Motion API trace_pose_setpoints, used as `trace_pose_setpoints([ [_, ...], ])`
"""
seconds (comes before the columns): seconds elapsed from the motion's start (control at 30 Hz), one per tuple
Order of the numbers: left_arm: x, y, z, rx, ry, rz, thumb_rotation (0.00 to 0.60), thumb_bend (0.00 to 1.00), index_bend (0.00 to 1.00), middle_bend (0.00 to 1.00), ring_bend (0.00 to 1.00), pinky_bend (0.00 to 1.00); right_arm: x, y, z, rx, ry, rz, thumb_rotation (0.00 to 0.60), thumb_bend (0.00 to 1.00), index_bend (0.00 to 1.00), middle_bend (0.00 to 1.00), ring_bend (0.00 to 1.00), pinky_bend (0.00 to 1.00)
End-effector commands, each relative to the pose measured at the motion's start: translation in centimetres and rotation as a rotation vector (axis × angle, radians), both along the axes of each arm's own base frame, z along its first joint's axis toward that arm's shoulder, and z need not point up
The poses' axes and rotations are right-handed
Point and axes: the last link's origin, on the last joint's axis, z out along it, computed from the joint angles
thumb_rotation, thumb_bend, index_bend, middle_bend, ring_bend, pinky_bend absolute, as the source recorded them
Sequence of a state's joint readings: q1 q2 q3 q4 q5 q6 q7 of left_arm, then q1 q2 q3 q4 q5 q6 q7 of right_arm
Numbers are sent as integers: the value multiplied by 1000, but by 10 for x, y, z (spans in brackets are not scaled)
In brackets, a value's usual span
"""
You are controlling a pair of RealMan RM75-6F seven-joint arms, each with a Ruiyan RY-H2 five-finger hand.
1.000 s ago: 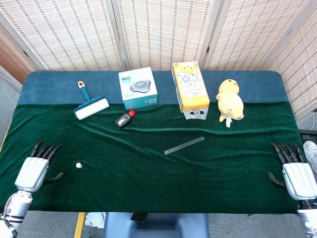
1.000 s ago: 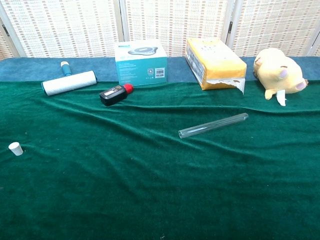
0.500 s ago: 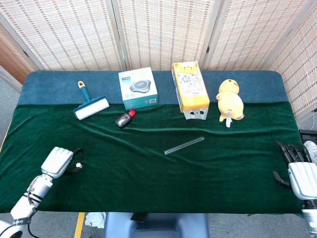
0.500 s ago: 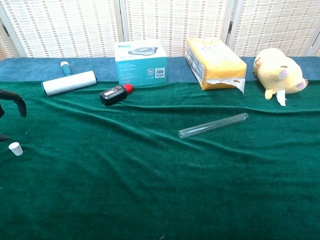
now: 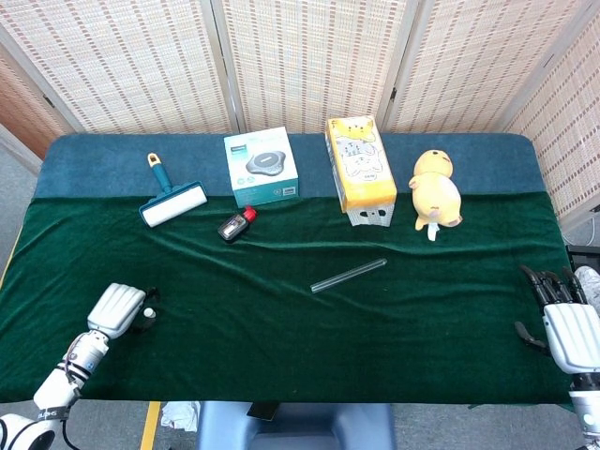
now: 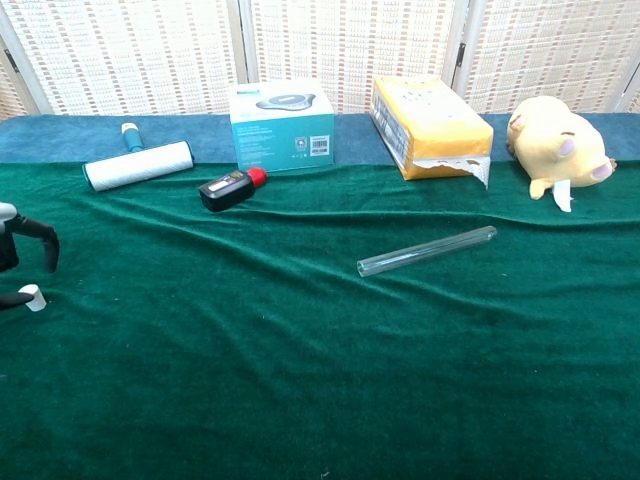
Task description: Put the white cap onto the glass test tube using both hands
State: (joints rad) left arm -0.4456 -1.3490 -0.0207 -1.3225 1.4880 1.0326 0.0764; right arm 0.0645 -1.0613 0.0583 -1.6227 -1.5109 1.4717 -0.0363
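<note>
From the head view I see both my hands: the left hand (image 5: 116, 308) curled over the cap (image 5: 148, 312), the right hand (image 5: 565, 330) empty, fingers apart, at the surface's (image 5: 281, 347) right edge. The chest view shows only left fingertips (image 6: 48, 252) touching the cap (image 6: 31, 296); whether it is gripped I cannot tell. The clear tube (image 6: 427, 250) lies mid-surface, long axis running near-left to far-right.

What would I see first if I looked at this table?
Probably the yellow plush toy at the back right of the green cloth, next to the yellow box. Then the glass test tube lying alone in the middle, and the left hand at the tiny white cap near the left edge.
</note>
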Motion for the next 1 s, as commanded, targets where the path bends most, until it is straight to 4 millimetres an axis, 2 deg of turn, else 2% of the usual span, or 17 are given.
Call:
trace_pose_setpoints([
  [0.03, -3, -1, -2, -3, 9, 10, 600, 375, 478, 1000, 982, 961, -1, 0, 0, -1, 2, -3, 600, 343, 79, 216, 139, 5],
  [1.0, -14, 2, -5, -8, 40, 42, 600, 396, 510, 1000, 980, 961, -5, 3, 1, -8, -5, -17, 600, 344, 79, 216, 146, 6],
])
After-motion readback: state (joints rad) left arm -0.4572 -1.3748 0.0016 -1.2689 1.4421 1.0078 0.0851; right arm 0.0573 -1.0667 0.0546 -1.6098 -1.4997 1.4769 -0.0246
